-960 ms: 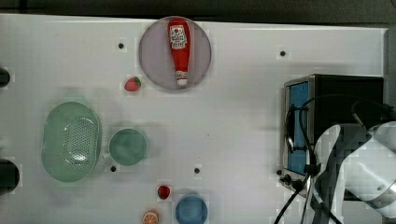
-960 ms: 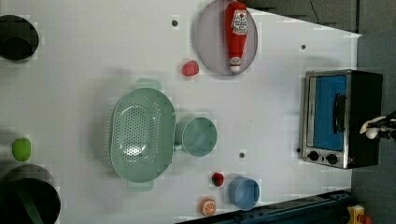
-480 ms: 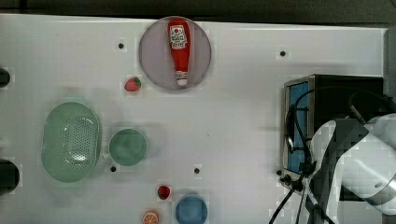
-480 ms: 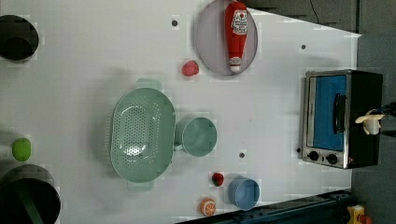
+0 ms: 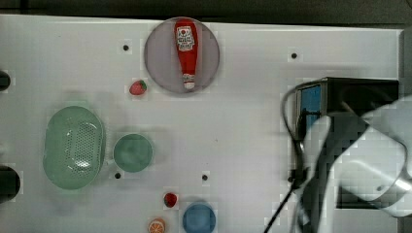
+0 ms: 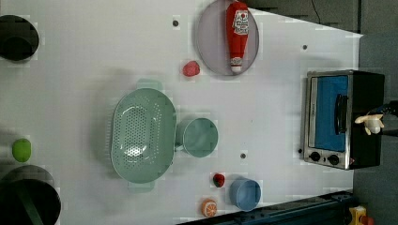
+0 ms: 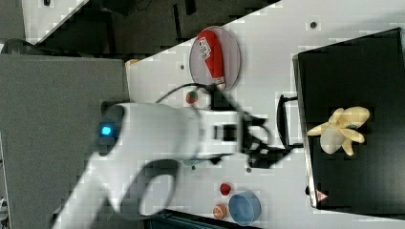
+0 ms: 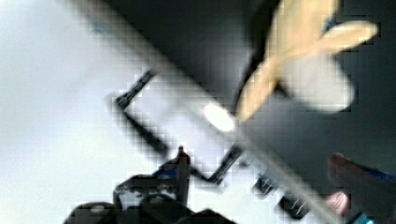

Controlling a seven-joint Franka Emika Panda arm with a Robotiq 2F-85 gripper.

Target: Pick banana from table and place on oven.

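The banana (image 7: 341, 129) is lying on the oven (image 7: 353, 62), job looking done, and the fingers (image 7: 267, 145) are hanging spread, gripping nothing, off the oven's front.

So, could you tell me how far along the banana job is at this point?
The placing looks done: the banana lies on the black top of the oven, a peeled one with its skin flaps spread. Nothing is in hand; the gripper is open and sits off the oven's front edge, apart from the banana. Little seems left beyond pulling the arm clear over the table.
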